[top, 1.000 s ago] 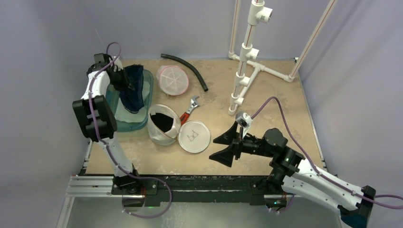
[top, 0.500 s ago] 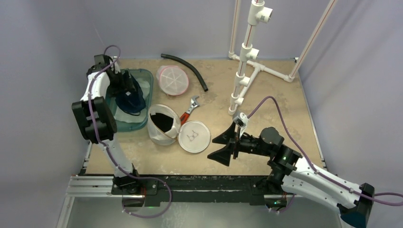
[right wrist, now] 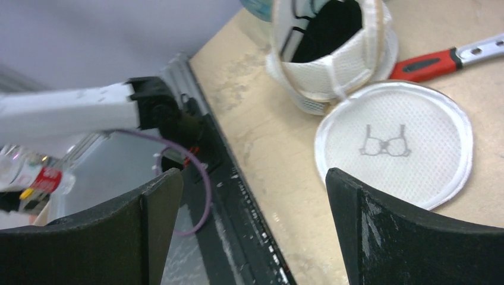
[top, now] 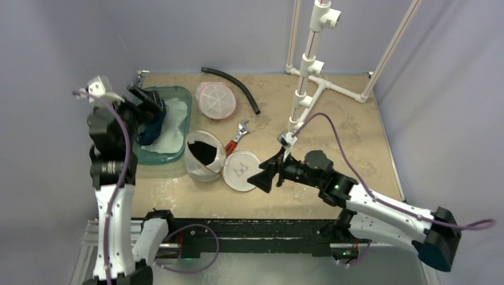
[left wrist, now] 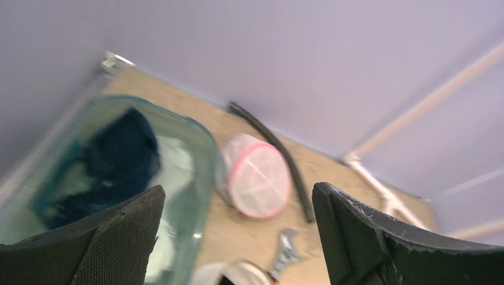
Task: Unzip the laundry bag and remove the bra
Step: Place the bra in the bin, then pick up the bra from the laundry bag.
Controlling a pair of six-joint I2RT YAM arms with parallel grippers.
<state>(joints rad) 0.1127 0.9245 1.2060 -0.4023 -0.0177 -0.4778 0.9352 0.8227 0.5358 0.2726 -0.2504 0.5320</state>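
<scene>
Tan table [top: 333, 119], lavender walls all round. Top view used for clock directions.

- Teal plastic tub [top: 161, 158] sits at 10 o'clock on the table. A navy cloth [left wrist: 122, 157] lies inside it, on the tub's 9 o'clock side, next to a white cloth [top: 172, 127].
- White mesh laundry bag [top: 199, 166] is unzipped near centre, with a black garment showing inside. Its round lid [top: 241, 171], printed with a bra outline, lies flat at the bag's 3 o'clock.
- Left claw [left wrist: 238, 196] is over the tub, fingers spread wide, nothing held.
- Right claw [right wrist: 252, 178] is above the table at the lid's 4 o'clock, spread wide, also empty.
- Red-handled adjustable wrench [top: 238, 135] is at the bag's 1 o'clock.
- Pink-rimmed mesh bag [top: 216, 100], black hose [top: 235, 83] and white PVC frame [top: 306, 77] are towards 12 o'clock.
</scene>
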